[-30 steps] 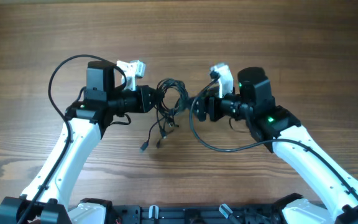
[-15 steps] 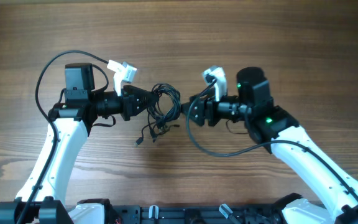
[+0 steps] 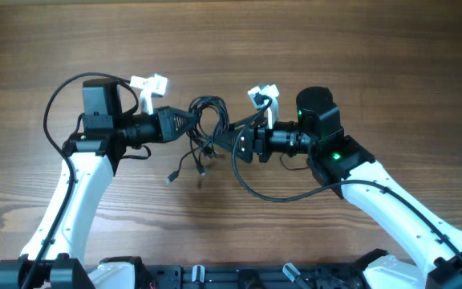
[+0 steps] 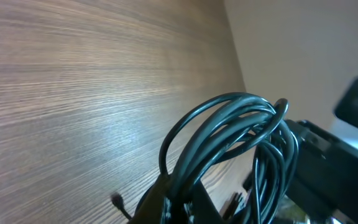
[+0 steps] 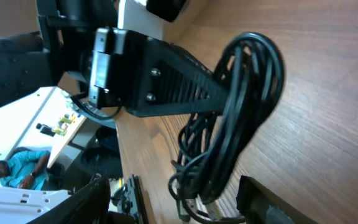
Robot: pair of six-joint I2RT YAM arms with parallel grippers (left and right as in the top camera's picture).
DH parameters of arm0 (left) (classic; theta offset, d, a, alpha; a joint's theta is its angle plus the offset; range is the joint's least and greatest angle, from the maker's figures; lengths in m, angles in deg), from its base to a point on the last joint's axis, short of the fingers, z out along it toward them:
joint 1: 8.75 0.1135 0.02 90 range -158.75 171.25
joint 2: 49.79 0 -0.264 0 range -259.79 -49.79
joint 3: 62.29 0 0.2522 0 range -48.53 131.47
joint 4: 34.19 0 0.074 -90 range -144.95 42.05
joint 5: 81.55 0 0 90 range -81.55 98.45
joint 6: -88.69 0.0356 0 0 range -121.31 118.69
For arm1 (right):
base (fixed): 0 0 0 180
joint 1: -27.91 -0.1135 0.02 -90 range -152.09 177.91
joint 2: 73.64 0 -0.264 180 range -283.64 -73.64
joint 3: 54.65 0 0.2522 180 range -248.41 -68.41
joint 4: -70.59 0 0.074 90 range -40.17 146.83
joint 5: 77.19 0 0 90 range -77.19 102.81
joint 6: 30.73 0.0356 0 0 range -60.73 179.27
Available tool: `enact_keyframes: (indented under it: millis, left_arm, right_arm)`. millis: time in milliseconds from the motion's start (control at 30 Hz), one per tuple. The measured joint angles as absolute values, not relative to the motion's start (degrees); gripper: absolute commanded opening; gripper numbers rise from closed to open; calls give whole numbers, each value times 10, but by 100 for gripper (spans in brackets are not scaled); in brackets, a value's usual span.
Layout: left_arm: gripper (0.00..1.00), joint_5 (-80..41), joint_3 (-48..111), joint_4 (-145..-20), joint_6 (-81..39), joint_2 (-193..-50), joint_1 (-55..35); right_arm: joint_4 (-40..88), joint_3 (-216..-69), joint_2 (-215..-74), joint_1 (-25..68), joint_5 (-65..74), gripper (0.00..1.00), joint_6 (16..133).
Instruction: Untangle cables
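Black thin cables (image 3: 203, 128) hang as one knotted bundle between the two arms, near the middle of the wooden surface (image 3: 359, 48). Several loops are stacked together at the top, and a few loose plug ends (image 3: 172, 175) trail down toward the wood. In the left wrist view the loops (image 4: 229, 134) arch up as a tight coil with no strand pulled free of the others.

The left fingers (image 3: 180, 122) are clamped together on the bundle's left side and carry it. The right wrist view shows them as a ribbed black wedge (image 5: 185, 93) running into the coil (image 5: 247, 93).

The right fingers (image 5: 260, 199) stand apart. The lower part of the tangle lies between them, but they do not look closed on it. Whether any strand touches them cannot be told.

As a judgement, the task is at an early stage. The bundle has been picked up and presented to the second arm, yet no cord has been separated. All the pulling apart, and laying the cords out singly, is still to do.

Against the overhead picture from a second ago, the left arm has stayed nearly where it was, and the bundle is still near the middle. The right arm has moved in and now sits closer to the tangle than before.
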State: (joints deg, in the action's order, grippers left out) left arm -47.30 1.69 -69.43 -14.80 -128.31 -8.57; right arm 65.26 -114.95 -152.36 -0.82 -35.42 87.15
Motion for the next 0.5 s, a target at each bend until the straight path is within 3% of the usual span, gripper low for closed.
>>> enact_keyframes:
  millis: [333, 500]
  left_arm:
    - [4, -390, 17, -679, -231, -1283, -86]
    - [4, -359, 17, -668, -277, -1283, -86]
  right_arm:
    - [586, -1150, -1525, -12, -241, 70, 838]
    - [594, -1150, -1551, -89, -126, 61, 853]
